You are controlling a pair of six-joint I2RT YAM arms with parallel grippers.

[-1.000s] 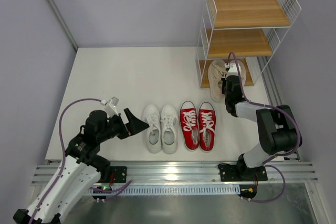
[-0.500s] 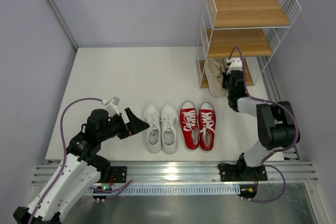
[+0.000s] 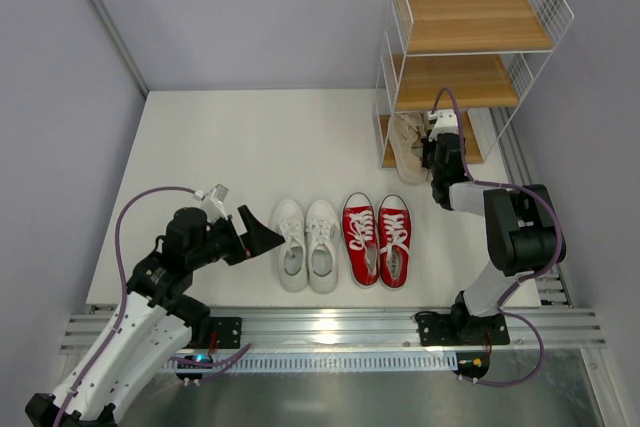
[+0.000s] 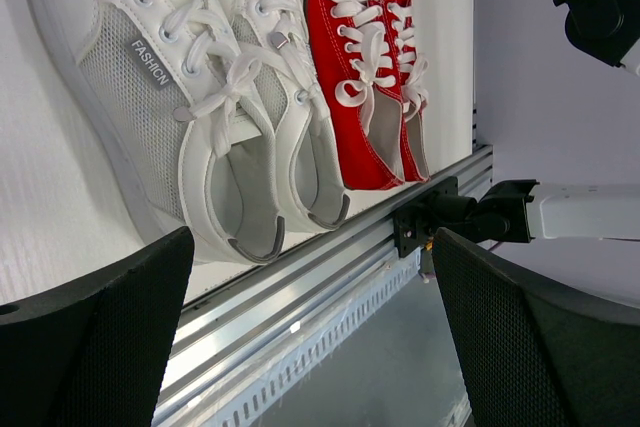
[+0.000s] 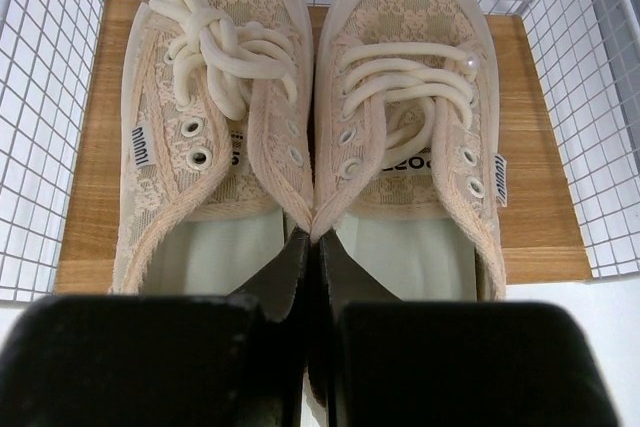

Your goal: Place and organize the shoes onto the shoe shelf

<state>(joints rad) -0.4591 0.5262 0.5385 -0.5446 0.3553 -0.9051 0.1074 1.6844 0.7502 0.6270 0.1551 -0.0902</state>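
The beige shoes [image 3: 408, 137] [image 5: 400, 107] stand side by side on the bottom board [image 5: 85, 177] of the shoe shelf [image 3: 470, 22], toes pointing inward. My right gripper [image 3: 437, 147] [image 5: 315, 242] is shut on the two inner collars of the pair, pinching them together. The white shoes [image 3: 307, 244] [image 4: 190, 97] and the red shoes [image 3: 378, 239] [image 4: 365, 57] lie in a row on the white table. My left gripper [image 3: 262, 237] [image 4: 310, 237] hovers just left of the white pair, open, with nothing between its fingers.
An aluminium rail [image 3: 330, 327] [image 4: 300, 297] runs along the table's near edge, with the right arm's base [image 3: 450, 325] bolted to it. White wire mesh [image 5: 40, 97] walls the shelf's sides and back. The two upper boards [image 3: 455, 77] are bare.
My right gripper has pushed the beige pair away from me, deeper onto the shelf's bottom board. The left arm has not moved.
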